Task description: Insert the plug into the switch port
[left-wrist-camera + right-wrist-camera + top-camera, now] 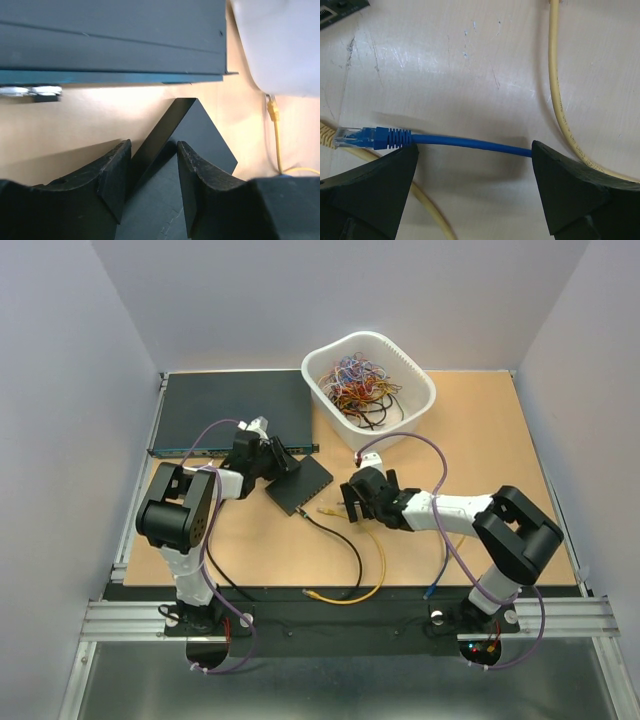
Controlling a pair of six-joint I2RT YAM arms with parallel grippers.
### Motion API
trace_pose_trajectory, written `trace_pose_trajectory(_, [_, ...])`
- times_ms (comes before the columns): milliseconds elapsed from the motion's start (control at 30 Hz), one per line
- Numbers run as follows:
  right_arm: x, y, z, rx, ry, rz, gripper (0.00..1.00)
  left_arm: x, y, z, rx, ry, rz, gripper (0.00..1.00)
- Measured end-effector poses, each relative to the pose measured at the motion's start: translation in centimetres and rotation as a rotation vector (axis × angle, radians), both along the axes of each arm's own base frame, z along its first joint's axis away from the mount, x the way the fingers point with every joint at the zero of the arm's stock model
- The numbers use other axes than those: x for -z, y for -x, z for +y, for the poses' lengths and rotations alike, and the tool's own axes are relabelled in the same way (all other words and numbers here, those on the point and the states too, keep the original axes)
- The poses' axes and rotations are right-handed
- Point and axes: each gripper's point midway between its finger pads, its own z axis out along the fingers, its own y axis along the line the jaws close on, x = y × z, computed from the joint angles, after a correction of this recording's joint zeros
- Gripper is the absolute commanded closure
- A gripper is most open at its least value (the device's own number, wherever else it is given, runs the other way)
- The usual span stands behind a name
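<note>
Fingers of the right gripper [475,150] stand wide apart and hold nothing. The blue cable [470,143] lies flat on the table [480,440] and runs straight across the gap between them, reaching both tips in the wrist view. Its blue plug [357,137] rests just beyond the left-hand finger with its clear tip pointing away from the gripper. A yellow cable [555,75] curves past on the far side of the other finger. The right arm reaches from its base toward the table's middle, forearm stretched out low and the gripper tipped down over the plug.

The small black box [340,7] shows only as a corner at the top left of that wrist view, with one port [326,16] at the picture's edge — well apart from the plug, nothing in it.

The left gripper [154,150] is only narrowly parted. Its fingers [112,180] straddle one edge of the black box, one beside the box's side wall and the other over its top face. Whether they actually pinch it cannot be told. The left arm is folded at the elbow, its forearm angled inward to the box. Behind the box lies the wide dark rack unit [230,410], and a white basket [305,365] of tangled wires stands at the back.
</note>
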Motion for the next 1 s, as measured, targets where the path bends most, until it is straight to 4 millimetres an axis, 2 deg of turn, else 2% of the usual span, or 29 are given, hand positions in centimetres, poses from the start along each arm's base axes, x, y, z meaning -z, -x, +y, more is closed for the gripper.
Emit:
trace_pose_trajectory(267, [0.0,-1.5,1.6,-0.025,-0.001,-0.013,0.0,0.1,0.3,-0.9,0.037,0.008,0.001,0.47])
trace_pose_trajectory(400, [0.0,-2.3,2.7,-0.042,-0.026,-0.032,0.05,0.1,0.3,-1.0,0.046,0.007,0.0,0.47])
trace_pose_trajectory(433, [0.1,-2.6,2.9,-0.046,-0.035,-0.038,0.08,0.1,0.3,-1.0,0.047,0.006,0.0,0.47])
trace_pose_trajectory(467, [0.1,-2.7,3.1,-0.051,-0.047,-0.042,0.19,0.1,0.3,-1.0,0.049,0.006,0.0,0.47])
trace_pose_trajectory(500, [0.2,-2.8,3.3,-0.059,-0.058,-0.046,0.23,0.1,0.3,-1.0,0.05,0.005,0.0,0.47])
trace_pose_trajectory(533, [0.2,-2.8,3.5,-0.066,-0.069,-0.046,0.36,0.1,0.3,-1.0,0.051,0.004,0.0,0.47])
trace_pose_trajectory(633, [0.4,-2.8,4.1,-0.086,-0.097,-0.046,0.53,0.0,0.3,-1.1,0.055,0.003,0.001,0.47])
trace_pose_trajectory(667, [0.5,-2.8,4.2,-0.092,-0.104,-0.048,0.61,0.0,0.3,-1.1,0.056,0.002,0.001,0.47])
trace_pose_trajectory(767, [0.6,-2.7,4.5,-0.107,-0.119,-0.056,0.74,0.1,0.4,-1.1,0.06,0.003,0.002,0.49])
trace_pose_trajectory(900, [0.5,-2.1,4.2,-0.125,-0.135,-0.063,0.77,-0.4,0.7,-1.1,0.061,0.003,0.008,0.5])
trace_pose_trajectory(1000, [0.2,-0.6,3.0,-0.137,-0.139,-0.058,0.8,-2.7,1.3,-1.5,0.069,0.017,-0.028,0.5])
